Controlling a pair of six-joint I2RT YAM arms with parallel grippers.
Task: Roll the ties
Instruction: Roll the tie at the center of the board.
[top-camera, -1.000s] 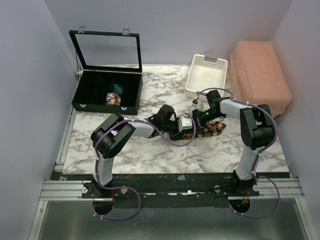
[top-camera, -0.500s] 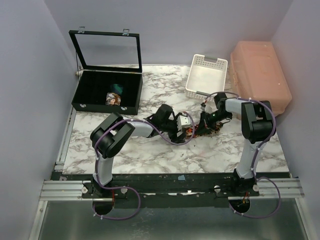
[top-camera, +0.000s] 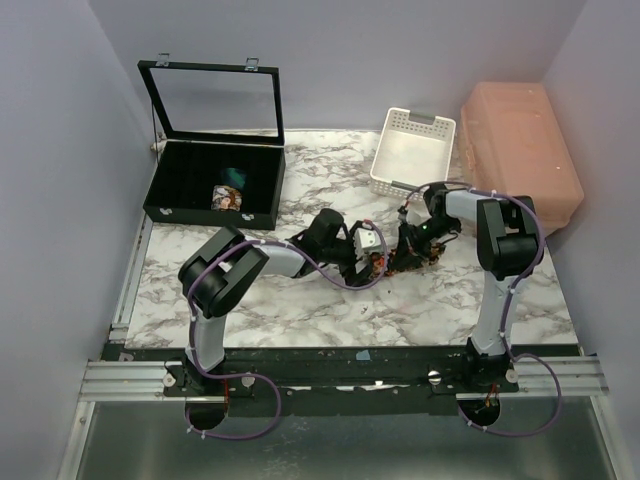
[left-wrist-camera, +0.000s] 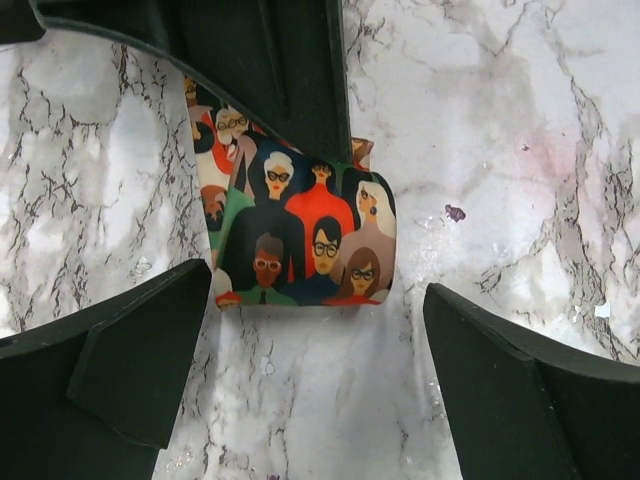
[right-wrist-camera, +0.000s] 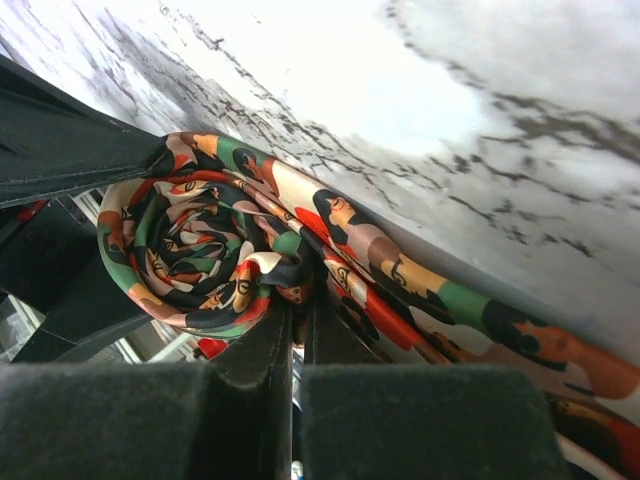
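"Grip first: how did the two arms stand on the tie?"

"The left gripper (left-wrist-camera: 315, 325) stood wide open, its fingers (left-wrist-camera: 130, 370) either side of the tie (left-wrist-camera: 305, 235) and apart from it. The right gripper (right-wrist-camera: 295, 345) was clamped shut on the coil's outer wrap. The coil lay on the table (left-wrist-camera: 500, 120), between the arms."

"How would the roll go well from there?"

"My judgement: the right one needed to keep the coil pinched tight. The left should take the loose tail and feed it flat and square. Any slack and the spiral would likely spring."

"And the containers?"

"Far left, the black case (top-camera: 200, 213) had its lid up, with a patterned roll (top-camera: 228, 197) and a teal roll (top-camera: 236, 177) inside, close together. I saw nothing in the white basket (top-camera: 418, 120). The pink box (top-camera: 520, 150) on the right was lidded, its contents hidden."
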